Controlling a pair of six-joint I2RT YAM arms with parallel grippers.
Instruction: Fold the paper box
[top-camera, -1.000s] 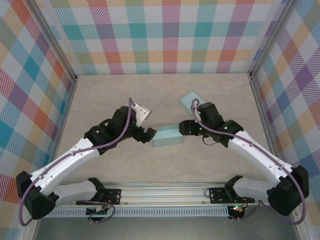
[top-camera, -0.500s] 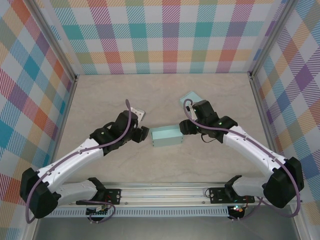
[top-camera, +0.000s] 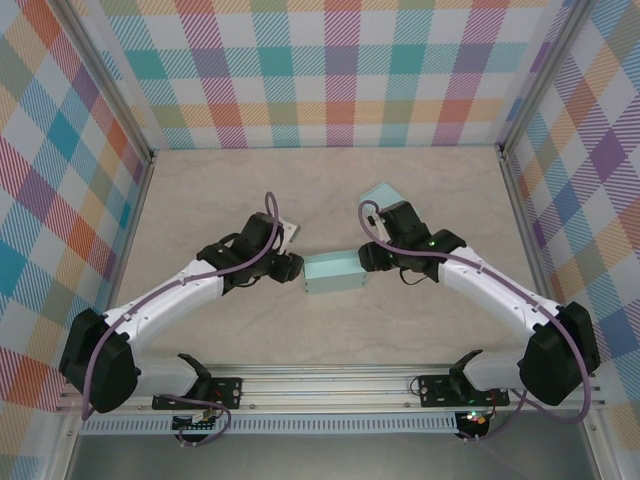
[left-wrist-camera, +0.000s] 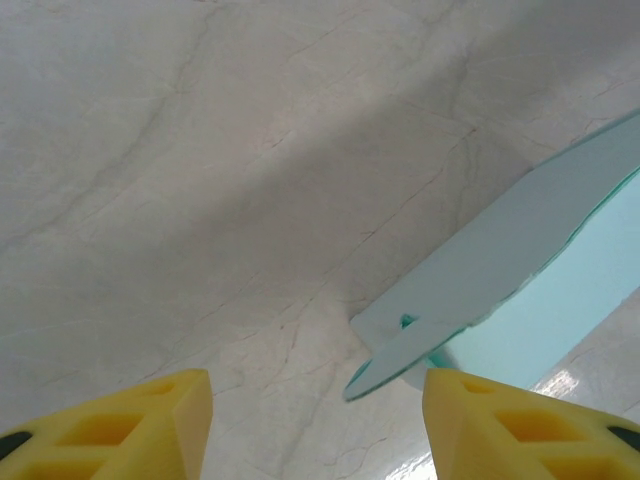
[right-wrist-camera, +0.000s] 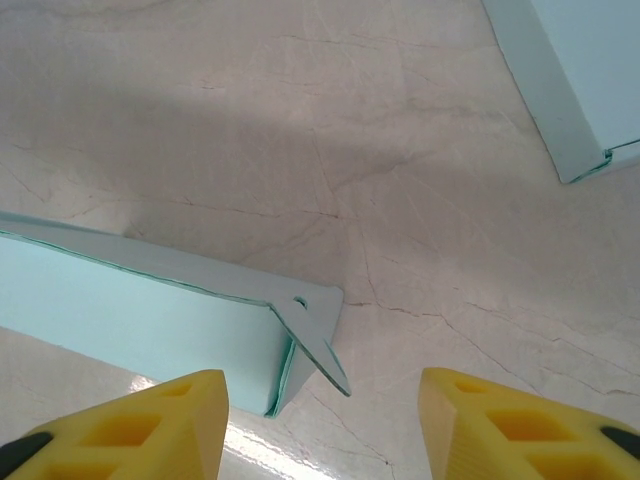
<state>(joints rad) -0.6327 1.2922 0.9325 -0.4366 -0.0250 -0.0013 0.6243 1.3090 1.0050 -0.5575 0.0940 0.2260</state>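
Observation:
The pale teal paper box (top-camera: 333, 272) lies on the marble table between the two arms. My left gripper (top-camera: 291, 268) is at the box's left end. In the left wrist view the left gripper (left-wrist-camera: 315, 430) is open, and a small end flap (left-wrist-camera: 420, 340) juts between its yellow fingers (left-wrist-camera: 130, 425), close to the right one, with nothing clamped. My right gripper (top-camera: 368, 257) is at the box's right end. In the right wrist view the right gripper (right-wrist-camera: 320, 425) is open too, with the box (right-wrist-camera: 140, 300) and its pointed end flap (right-wrist-camera: 315, 345) in the gap, untouched.
A second pale teal cardboard piece (top-camera: 380, 194) lies just behind the right arm, and appears as a teal piece (right-wrist-camera: 580, 80) at the top right of the right wrist view. Checked walls (top-camera: 330, 70) close in three sides. A metal rail (top-camera: 330, 385) runs along the near edge.
Both pairs of jaws have narrowed. Both wrists have moved down at the box's ends, the left one more. The box has stayed where it was.

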